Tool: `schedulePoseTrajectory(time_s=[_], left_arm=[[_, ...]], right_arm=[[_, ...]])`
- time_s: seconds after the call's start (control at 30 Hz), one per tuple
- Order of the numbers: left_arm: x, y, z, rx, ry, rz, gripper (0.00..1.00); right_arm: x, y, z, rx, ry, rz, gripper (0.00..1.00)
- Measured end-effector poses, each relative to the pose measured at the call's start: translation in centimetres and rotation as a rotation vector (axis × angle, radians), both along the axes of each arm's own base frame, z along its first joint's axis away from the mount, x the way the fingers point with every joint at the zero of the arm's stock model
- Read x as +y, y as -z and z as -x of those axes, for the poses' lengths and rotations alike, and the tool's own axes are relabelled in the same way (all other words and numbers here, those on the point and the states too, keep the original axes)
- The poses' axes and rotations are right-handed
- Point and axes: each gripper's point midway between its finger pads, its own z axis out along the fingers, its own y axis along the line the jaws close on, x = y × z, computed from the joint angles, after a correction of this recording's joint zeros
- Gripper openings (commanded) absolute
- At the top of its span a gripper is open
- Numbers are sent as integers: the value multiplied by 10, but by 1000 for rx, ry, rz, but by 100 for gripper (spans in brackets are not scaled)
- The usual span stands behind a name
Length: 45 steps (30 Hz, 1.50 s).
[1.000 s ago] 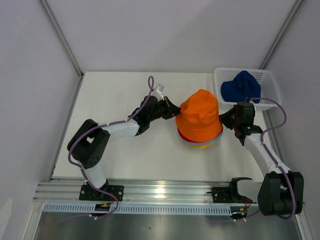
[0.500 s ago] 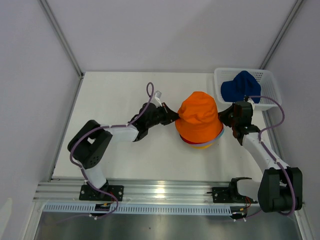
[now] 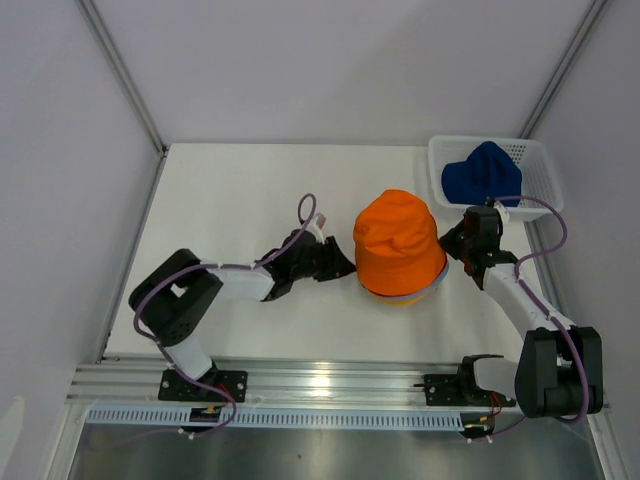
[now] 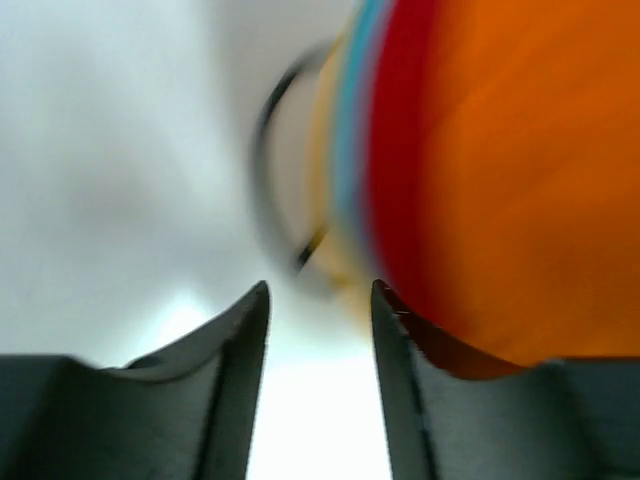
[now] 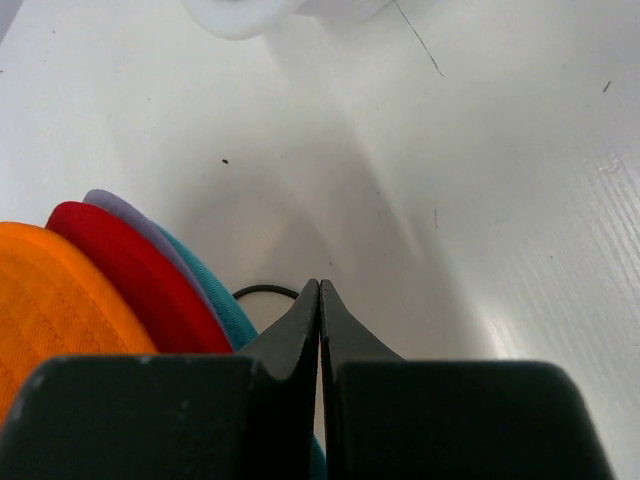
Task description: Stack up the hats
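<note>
The orange hat (image 3: 398,240) sits on top of a stack in the middle of the table. Below it the brims of the red hat (image 5: 130,280), lavender hat (image 5: 140,225), teal hat (image 5: 215,290) and yellow hat (image 4: 325,150) show. The dark blue hat (image 3: 483,172) lies in the white basket. My left gripper (image 3: 345,262) is open and empty at the stack's left edge; in its wrist view (image 4: 318,300) the orange hat (image 4: 520,180) is just to the right. My right gripper (image 3: 452,240) is shut on nothing at the stack's right edge, its tips (image 5: 319,290) low over the table.
The white mesh basket (image 3: 540,165) stands at the back right, and its base shows in the right wrist view (image 5: 240,12). A black wire stand ring (image 4: 270,180) peeks out under the stack, also in the right wrist view (image 5: 262,291).
My left gripper has dropped lower and moved toward the near edge along the stack's left side. The orange hat has settled slightly lower. The right gripper has barely moved.
</note>
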Motion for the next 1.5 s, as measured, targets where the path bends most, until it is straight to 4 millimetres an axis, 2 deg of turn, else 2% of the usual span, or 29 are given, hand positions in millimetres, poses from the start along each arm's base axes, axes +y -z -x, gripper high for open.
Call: schedulePoseTrajectory(time_s=[0.03, 0.07, 0.13, 0.17, 0.27, 0.37, 0.4, 0.47, 0.5, 0.57, 0.6, 0.63, 0.67, 0.77, 0.83, 0.9, 0.93, 1.0, 1.03, 1.13, 1.2, 1.27, 1.37, 1.47, 1.5], left_arm=[[8, 15, 15, 35, 12, -39, 54], [15, 29, 26, 68, 21, -74, 63], [30, 51, 49, 131, 39, -143, 65], [31, 50, 54, 135, 45, -143, 65], [31, 22, 53, 87, 43, -104, 64], [29, -9, 50, 25, 42, -47, 63], [29, -16, 50, 12, 41, -34, 63], [31, -30, 51, -20, 36, -16, 64], [34, -34, 51, -32, 31, -22, 66], [43, -43, 51, -71, 20, -52, 74], [48, -48, 52, -86, 16, -75, 77], [52, -54, 50, -106, 7, -94, 85], [58, -63, 48, -138, -3, -116, 88], [70, -105, 37, -238, -42, -153, 99], [80, -134, 29, -305, -71, -151, 99], [94, -160, 20, -363, -112, -155, 99], [102, -170, 15, -384, -132, -159, 99], [118, -182, 5, -407, -169, -185, 99], [126, -186, 0, -414, -186, -200, 100], [145, -190, -10, -418, -223, -249, 99], [157, -190, -15, -413, -245, -280, 99], [166, -188, -21, -407, -261, -306, 99], [176, -183, -31, -391, -281, -335, 100], [183, -172, -41, -361, -293, -362, 99], [185, -167, -44, -346, -296, -372, 99]], right_arm=[[0, 1, 1, 5, -2, 3, 0], [0, 2, 2, 10, -3, 4, 0], [0, 2, 4, 13, -11, 10, 0], [-1, 1, 5, 13, -14, 13, 0], [-3, -4, 6, 0, -23, 18, 1], [-8, -6, 6, -8, -38, 26, 20], [-10, -6, 6, -6, -42, 29, 31], [-20, -9, 5, 11, -39, 32, 45], [-29, -15, 2, 11, -29, 30, 58], [-52, -37, -10, -10, 7, 36, 71], [-65, -53, -17, -36, 26, 46, 83], [-76, -69, -24, -58, 39, 56, 87], [-87, -91, -33, -90, 45, 75, 91], [-121, -166, -70, -206, 62, 165, 94], [-134, -205, -100, -275, 50, 224, 95], [-142, -220, -125, -303, 37, 261, 95], [-146, -218, -137, -298, 30, 274, 95], [-153, -191, -158, -243, 11, 285, 95], [-156, -174, -167, -206, 1, 286, 95], [-163, -108, -190, -72, -43, 277, 93], [-164, -63, -198, 17, -76, 265, 91], [-163, -27, -198, 93, -103, 256, 89], [-156, 4, -195, 165, -135, 257, 82], [-149, 14, -198, 191, -149, 293, 55], [-148, 14, -200, 191, -144, 310, 32]])
